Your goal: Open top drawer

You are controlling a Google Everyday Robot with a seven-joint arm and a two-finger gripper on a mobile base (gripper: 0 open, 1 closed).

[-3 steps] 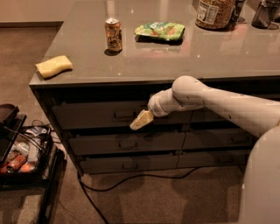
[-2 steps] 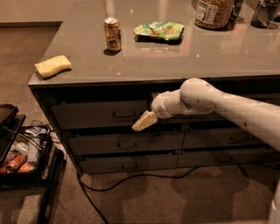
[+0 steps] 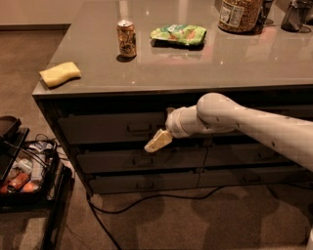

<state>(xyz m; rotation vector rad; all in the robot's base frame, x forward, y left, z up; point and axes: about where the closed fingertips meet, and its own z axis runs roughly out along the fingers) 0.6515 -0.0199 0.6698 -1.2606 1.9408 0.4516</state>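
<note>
Where the grey counter (image 3: 244,63) fills the upper view, its top lies above and behind the claw (image 3: 158,141), with two stacks of drawers under it. White arm (image 3: 254,122) comes in from the right edge and runs leftward across the drawer fronts, ending at the claw.

Top drawer (image 3: 98,129): left stack, tallest front, directly behind and mostly left of the claw. Front looks flush with the cabinet, no gap seen. Its small pull handle (image 3: 139,129) sits just up and left of the claw tip, close, contact not seen. Claw is cream-coloured, angled down to the left, over the lower edge of that front. Whether it is apart or together: cannot tell.

Middle drawer (image 3: 112,160) just below the claw, bottom drawer (image 3: 127,184) below that. Right-hand stack (image 3: 254,154) lies to the claw's right, partly hidden by the arm.

Black cart (image 3: 54,176) with clutter stands on the floor well left of and below the claw. Dark cable (image 3: 146,199) trails over the carpet beneath it.

On the counter: jar (image 3: 239,14) far up and right; green snack bag (image 3: 178,34) above; yellow sponge (image 3: 60,73) up and left near the corner; drink can (image 3: 126,38) upright, above and slightly left.
</note>
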